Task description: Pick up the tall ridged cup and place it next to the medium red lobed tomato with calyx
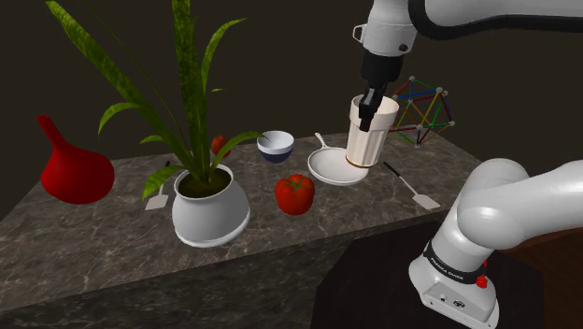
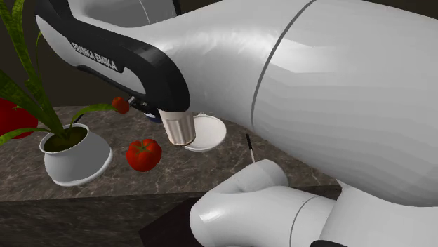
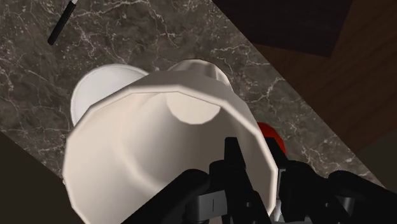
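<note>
With the tool [image 1: 372,101] clamped on the rim of the cup [image 1: 369,138], the carry seems in hand; next, swing toward the tomato [image 1: 294,193], eight o'clock from it in the shoulder view.

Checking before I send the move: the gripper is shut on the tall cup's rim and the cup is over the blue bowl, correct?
Not quite. The gripper is shut on the rim of the tall ridged cup, but the cup is over the small white pan, not the blue bowl, which sits apart toward the shoulder view's left. The shoulder view shows this.
</note>
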Controlling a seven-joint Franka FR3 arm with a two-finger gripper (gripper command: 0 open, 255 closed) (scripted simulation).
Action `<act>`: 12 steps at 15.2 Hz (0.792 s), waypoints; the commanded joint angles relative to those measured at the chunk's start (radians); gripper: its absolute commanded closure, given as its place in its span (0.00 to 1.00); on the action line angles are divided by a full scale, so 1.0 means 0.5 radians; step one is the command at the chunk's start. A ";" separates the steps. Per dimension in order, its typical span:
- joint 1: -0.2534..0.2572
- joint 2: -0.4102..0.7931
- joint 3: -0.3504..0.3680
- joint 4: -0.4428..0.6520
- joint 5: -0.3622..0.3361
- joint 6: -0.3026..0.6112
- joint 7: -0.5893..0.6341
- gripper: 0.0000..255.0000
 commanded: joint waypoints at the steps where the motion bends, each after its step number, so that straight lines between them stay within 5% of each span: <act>1: 0.004 -0.017 0.004 -0.064 0.004 0.049 0.002 1.00; 12: 0.026 -0.074 0.033 -0.390 0.034 0.317 0.022 1.00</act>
